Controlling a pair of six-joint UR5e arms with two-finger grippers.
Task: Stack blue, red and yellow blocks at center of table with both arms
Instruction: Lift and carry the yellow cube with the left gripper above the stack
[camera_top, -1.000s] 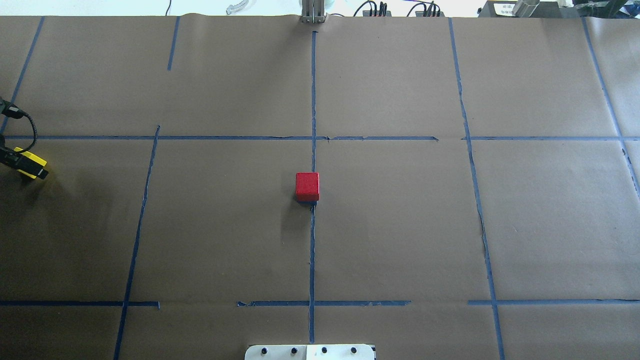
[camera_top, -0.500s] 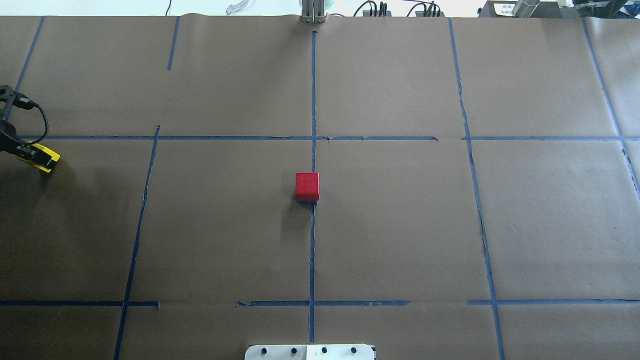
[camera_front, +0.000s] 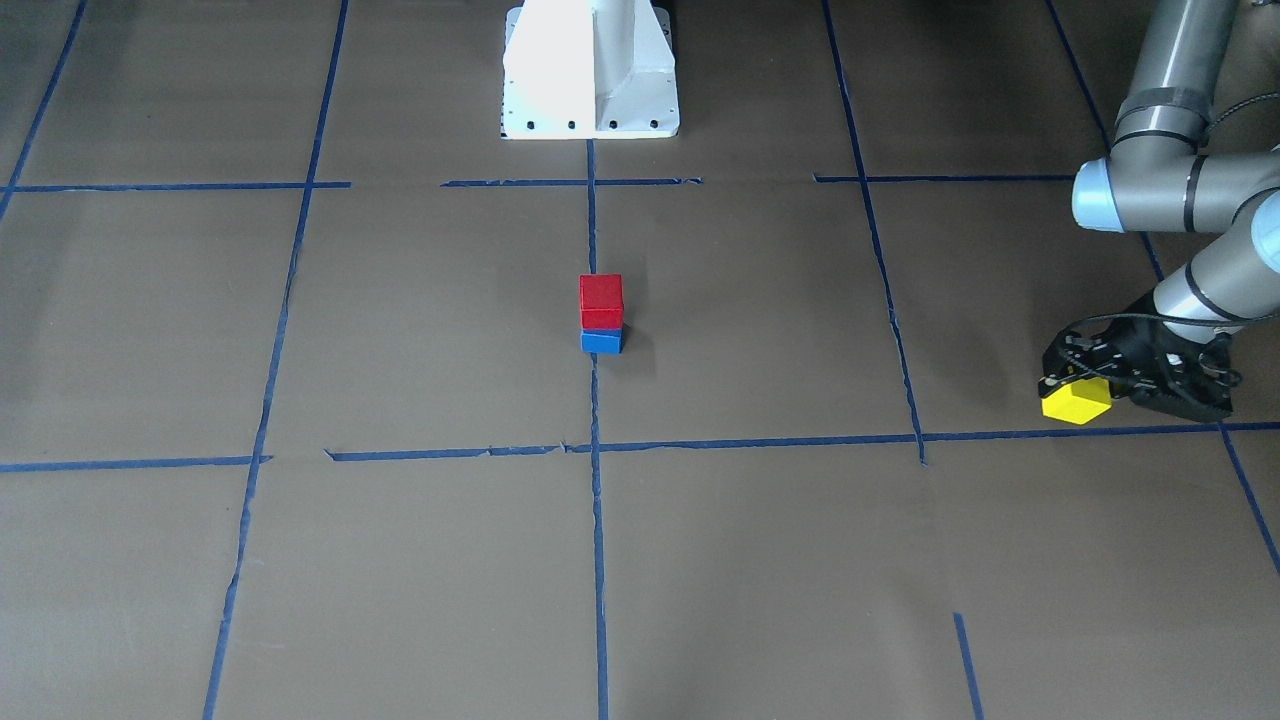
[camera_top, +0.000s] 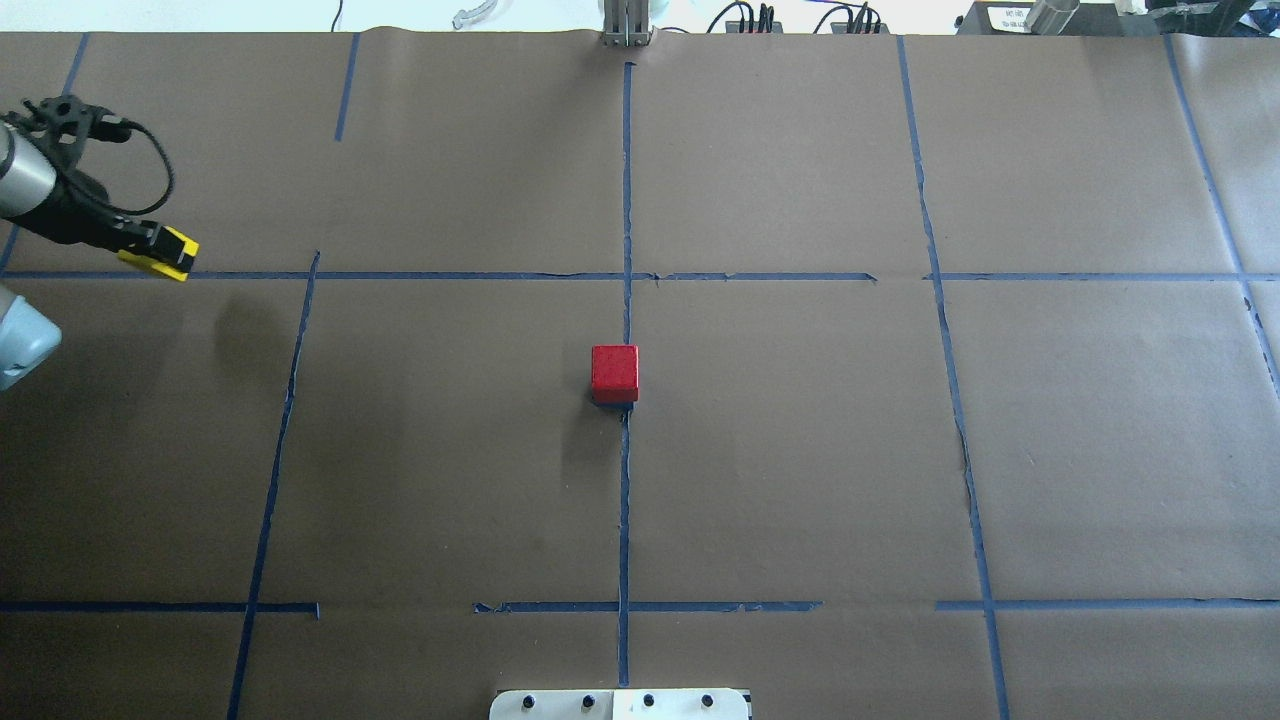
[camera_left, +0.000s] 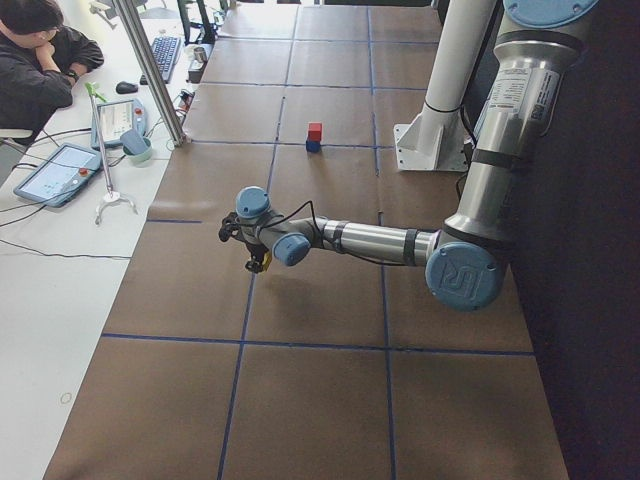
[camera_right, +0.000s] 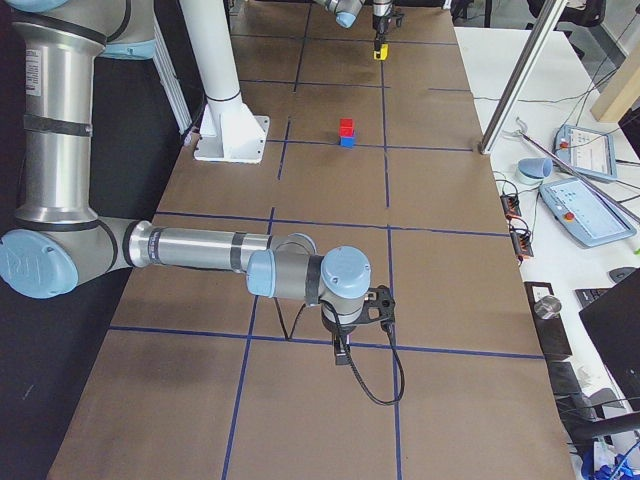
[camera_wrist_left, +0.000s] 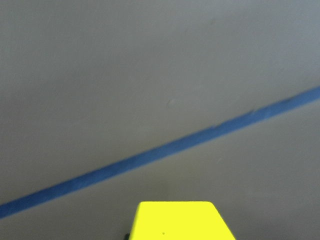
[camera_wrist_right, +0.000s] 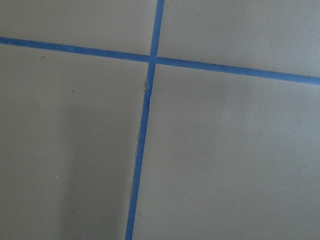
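Observation:
A red block (camera_front: 601, 300) sits on a blue block (camera_front: 601, 342) at the table's centre, on the middle tape line. From overhead the red block (camera_top: 614, 371) hides nearly all of the blue one. My left gripper (camera_top: 163, 254) is shut on the yellow block (camera_top: 158, 256) and holds it above the table at the far left, well away from the stack. It shows in the front view (camera_front: 1076, 401) and at the bottom of the left wrist view (camera_wrist_left: 180, 221). My right gripper (camera_right: 343, 354) shows only in the exterior right view, low over a tape cross. I cannot tell if it is open or shut.
The white robot base (camera_front: 590, 70) stands at the near middle edge of the table. Blue tape lines (camera_top: 626, 200) divide the brown paper into squares. A metal post (camera_left: 150, 70), tablets and an operator (camera_left: 40, 50) are beyond the table's far edge.
My left gripper has carried the yellow block to the right and toward the far side of the table. The red-on-blue stack has not moved.

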